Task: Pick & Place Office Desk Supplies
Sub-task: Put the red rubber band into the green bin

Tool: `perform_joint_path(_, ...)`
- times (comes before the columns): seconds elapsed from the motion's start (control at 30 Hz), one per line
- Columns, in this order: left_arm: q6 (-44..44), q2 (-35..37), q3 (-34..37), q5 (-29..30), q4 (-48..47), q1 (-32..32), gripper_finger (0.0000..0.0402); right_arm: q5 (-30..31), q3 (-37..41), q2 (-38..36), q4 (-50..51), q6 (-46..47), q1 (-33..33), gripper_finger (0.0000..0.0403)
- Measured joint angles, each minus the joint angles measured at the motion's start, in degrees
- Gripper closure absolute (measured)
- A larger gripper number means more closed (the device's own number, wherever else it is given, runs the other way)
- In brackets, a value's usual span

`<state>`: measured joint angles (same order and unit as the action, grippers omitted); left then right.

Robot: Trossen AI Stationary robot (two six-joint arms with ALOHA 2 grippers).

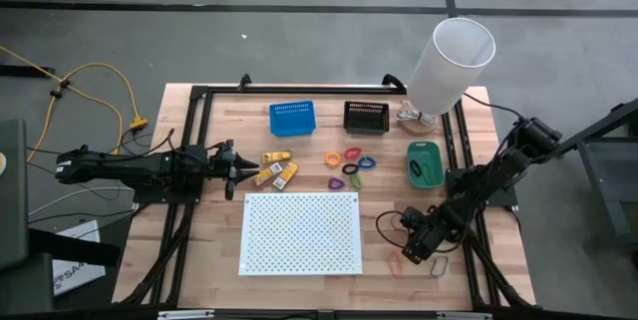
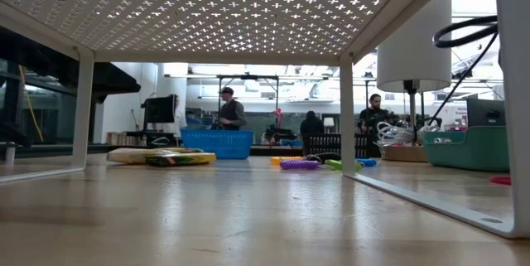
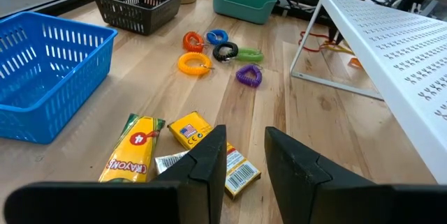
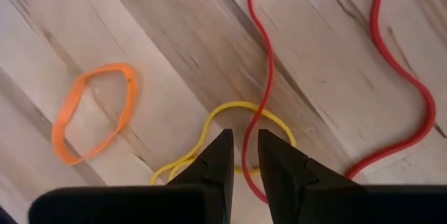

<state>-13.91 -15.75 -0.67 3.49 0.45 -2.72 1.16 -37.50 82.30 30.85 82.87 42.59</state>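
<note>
R gripper low at table's 4 o'clock, jaws slightly apart astride red band over yellow band, likely lining up a pinch | L gripper part-open, empty, by packets at 10 o'clock.

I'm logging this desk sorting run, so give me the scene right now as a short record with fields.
left end effector: open, raised just left of the yellow-orange packets, holding nothing
right end effector: down at the table's right front, narrow gap, red rubber band running between its fingertips
near right end effector: orange rubber band, yellow rubber band
plastic loops: loose on the table, mid-table
bins: blue bin, black bin, green bin
white perforated board: front centre
</note>
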Motion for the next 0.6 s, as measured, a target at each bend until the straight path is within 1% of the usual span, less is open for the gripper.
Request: perform_joint_path(0.6,0.0,0.0,0.0,0.0,0.0,0.0,0.0307,0.2,0.0,0.6,0.0,0.0,0.0,0.0349)
